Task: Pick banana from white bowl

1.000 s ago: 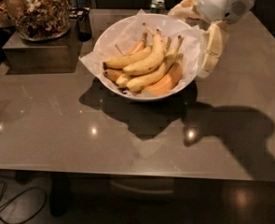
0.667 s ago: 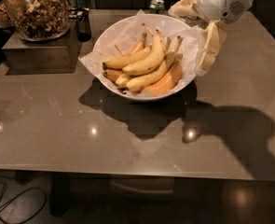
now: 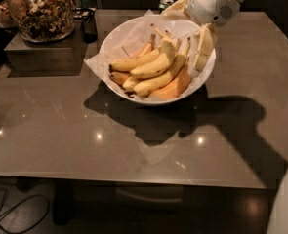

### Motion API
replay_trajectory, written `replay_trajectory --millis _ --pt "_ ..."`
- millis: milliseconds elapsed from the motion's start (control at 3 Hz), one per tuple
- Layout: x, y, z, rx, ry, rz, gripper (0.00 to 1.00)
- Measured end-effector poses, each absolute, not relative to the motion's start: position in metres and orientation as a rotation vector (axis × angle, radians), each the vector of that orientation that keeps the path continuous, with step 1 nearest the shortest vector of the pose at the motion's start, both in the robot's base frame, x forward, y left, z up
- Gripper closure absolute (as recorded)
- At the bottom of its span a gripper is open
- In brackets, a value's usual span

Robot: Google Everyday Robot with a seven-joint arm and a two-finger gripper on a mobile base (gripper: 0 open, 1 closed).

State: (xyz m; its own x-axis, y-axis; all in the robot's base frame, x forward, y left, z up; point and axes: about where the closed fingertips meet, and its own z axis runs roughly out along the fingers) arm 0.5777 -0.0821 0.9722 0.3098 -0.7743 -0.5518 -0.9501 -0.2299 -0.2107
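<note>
The white bowl (image 3: pixel 115 43) sits on the dark table, lined with crumpled white paper. It holds a pile of yellow bananas. The plump curved banana (image 3: pixel 151 67) lies on top of the pile with its stem pointing up and back. A slimmer, longer banana (image 3: pixel 155 81) lies just below it. Pale orange-peach fruits (image 3: pixel 173 86) rest at the front right of the pile. My gripper (image 3: pixel 201 61) hangs from the white wrist (image 3: pixel 213 5) over the bowl's right inner side, just right of the bananas' stems.
A glass jar (image 3: pixel 41 9) of dried mix stands on a dark box (image 3: pixel 41 52) at the back left. A small dark container (image 3: pixel 90 26) stands beside it. A can (image 3: pixel 166 4) shows behind the bowl. The table's front edge (image 3: pixel 133 177) runs across the lower picture.
My gripper has moved left, from just outside the bowl's right rim to over its right inner side. The bananas have not moved.
</note>
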Motion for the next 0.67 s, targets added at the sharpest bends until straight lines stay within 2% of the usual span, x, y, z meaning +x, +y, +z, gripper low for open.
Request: replay_trajectory --millis 667 --pt "0.597 -0.048 0.947 -2.118 1.428 0.585 0.0"
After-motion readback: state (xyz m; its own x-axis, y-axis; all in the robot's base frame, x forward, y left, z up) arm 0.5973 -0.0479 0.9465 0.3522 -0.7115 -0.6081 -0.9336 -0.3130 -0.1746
